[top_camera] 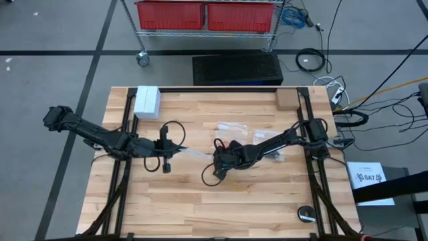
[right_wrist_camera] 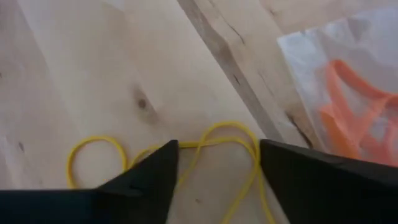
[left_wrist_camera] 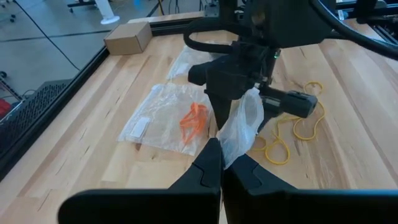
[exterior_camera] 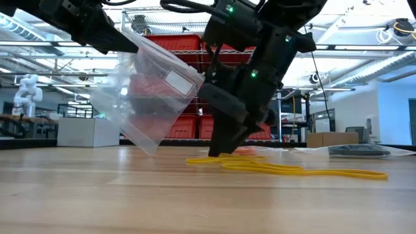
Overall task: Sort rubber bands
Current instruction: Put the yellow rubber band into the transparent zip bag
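Note:
Several yellow rubber bands [exterior_camera: 286, 169] lie loose on the wooden table, also seen from the left wrist [left_wrist_camera: 292, 130]. My right gripper [right_wrist_camera: 217, 148] is open and points down at them [exterior_camera: 224, 146]. Its fingers stand on either side of a yellow loop [right_wrist_camera: 227, 134]; whether they touch it I cannot tell. My left gripper [left_wrist_camera: 221, 163] is shut on an empty clear plastic bag [exterior_camera: 146, 91], beside the right gripper [top_camera: 217, 161]. Orange rubber bands [left_wrist_camera: 194, 118] sit inside a second clear bag [left_wrist_camera: 155, 121] that lies flat on the table. My left gripper pinches the clear bag at its edge [left_wrist_camera: 231, 146] between the two shut fingers, coming level from the table's left. The bag hangs slack below the fingers. Its lower corner [exterior_camera: 149, 151] is close to the tabletop; whether it touches I cannot tell.
A white box [top_camera: 147, 102] and a cardboard box [top_camera: 286, 99] stand at the far edge. More clear bags [top_camera: 234, 127] lie mid-table. A black round object [top_camera: 307, 214] sits near the right front corner. Black cables loop around both arms. Bare wood lies toward the near edge.

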`<move>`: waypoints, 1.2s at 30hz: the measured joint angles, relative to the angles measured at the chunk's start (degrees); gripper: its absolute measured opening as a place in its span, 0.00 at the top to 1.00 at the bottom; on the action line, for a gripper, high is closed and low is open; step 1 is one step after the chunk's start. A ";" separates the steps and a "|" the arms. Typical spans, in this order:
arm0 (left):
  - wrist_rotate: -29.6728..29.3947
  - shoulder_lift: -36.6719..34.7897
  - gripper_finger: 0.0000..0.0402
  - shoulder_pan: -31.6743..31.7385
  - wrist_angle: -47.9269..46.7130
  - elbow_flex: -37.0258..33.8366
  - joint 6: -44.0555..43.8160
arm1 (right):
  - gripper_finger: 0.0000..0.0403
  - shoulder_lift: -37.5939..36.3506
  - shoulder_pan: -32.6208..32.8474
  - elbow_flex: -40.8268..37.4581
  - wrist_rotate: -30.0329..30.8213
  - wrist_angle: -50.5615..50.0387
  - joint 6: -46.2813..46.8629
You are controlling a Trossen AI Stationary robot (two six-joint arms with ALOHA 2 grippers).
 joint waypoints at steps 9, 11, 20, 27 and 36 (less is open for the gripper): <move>0.01 0.00 1.00 0.00 0.02 0.00 -0.03 | 0.95 0.04 1.04 0.00 0.07 -3.83 -4.54; 0.01 0.00 1.00 0.00 0.00 0.00 -0.05 | 0.98 0.04 1.25 0.00 0.05 -3.99 -6.39; 0.01 0.00 1.00 0.00 0.09 -0.01 -0.05 | 1.00 -3.14 4.48 -0.52 3.58 -4.97 -10.07; -0.01 0.00 1.00 0.00 0.04 -0.02 -0.07 | 1.00 -7.53 8.85 -0.48 11.34 -2.22 -13.95; -0.01 0.00 1.00 0.00 0.06 -0.02 -0.21 | 1.00 -8.96 11.74 2.10 21.55 14.18 -33.10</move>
